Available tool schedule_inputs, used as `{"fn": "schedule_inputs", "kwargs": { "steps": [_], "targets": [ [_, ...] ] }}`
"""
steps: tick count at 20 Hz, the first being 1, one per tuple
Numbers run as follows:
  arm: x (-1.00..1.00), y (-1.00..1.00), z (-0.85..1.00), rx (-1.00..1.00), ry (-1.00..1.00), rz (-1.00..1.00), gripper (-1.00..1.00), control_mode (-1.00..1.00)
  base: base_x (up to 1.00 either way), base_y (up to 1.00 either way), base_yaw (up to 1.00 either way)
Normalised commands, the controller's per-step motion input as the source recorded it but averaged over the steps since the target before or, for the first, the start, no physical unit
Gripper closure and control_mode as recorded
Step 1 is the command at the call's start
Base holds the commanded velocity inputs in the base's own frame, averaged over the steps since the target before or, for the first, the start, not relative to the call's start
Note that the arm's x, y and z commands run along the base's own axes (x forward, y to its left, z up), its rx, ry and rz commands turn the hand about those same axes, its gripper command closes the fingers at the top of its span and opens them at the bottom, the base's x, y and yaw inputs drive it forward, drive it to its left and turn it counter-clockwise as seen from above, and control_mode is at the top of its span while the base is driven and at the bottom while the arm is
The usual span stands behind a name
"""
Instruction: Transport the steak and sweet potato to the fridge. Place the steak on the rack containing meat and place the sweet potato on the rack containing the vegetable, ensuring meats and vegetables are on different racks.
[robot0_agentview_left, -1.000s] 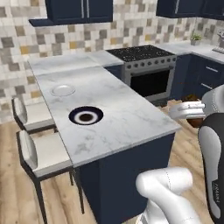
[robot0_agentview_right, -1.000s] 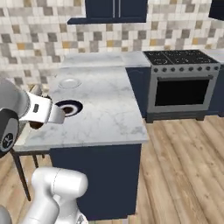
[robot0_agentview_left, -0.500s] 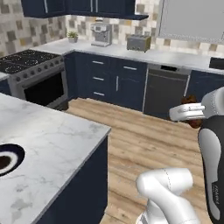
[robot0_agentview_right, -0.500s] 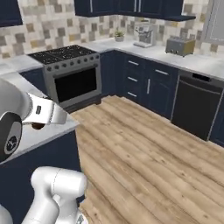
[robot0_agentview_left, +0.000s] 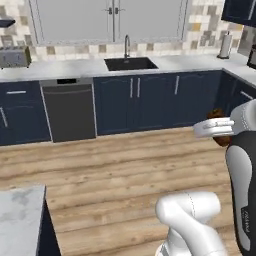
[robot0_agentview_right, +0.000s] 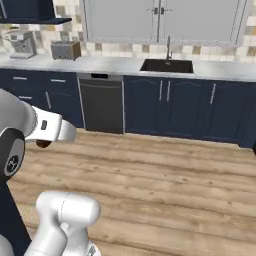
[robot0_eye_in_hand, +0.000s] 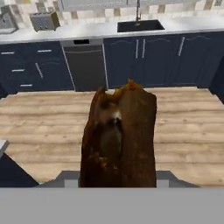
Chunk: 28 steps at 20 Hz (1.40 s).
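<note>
Claw grips steak above wooden floor.

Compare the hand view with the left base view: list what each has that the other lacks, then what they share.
Hand view alone: the whole reddish-brown steak up close, rising from the bottom edge.
Left base view alone: a paper towel roll at the counter's right end, and a marble counter corner at lower left.
Shared: the sink with its tap, the dishwasher, the toaster, navy cabinets and wood floor.
</note>
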Motion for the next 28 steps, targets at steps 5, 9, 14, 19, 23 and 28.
{"fn": "schedule_inputs", "kwargs": {
  "steps": [5,9,14,19,23,28],
  "targets": [
    [0.00,0.00,0.00,0.00,0.00,0.00,1.00,1.00,0.00,0.00,-1.00],
    [0.00,0.00,0.00,0.00,0.00,0.00,1.00,1.00,0.00,0.00,-1.00],
    [0.00,0.00,0.00,0.00,0.00,0.00,1.00,1.00,0.00,0.00,-1.00],
    [0.00,0.00,0.00,0.00,0.00,0.00,1.00,1.00,0.00,0.00,-1.00],
    [0.00,0.00,0.00,0.00,0.00,0.00,1.00,1.00,0.28,0.32,-0.88],
    [0.00,0.00,0.00,0.00,0.00,0.00,1.00,1.00,0.56,0.82,-0.39]
  ]
}}
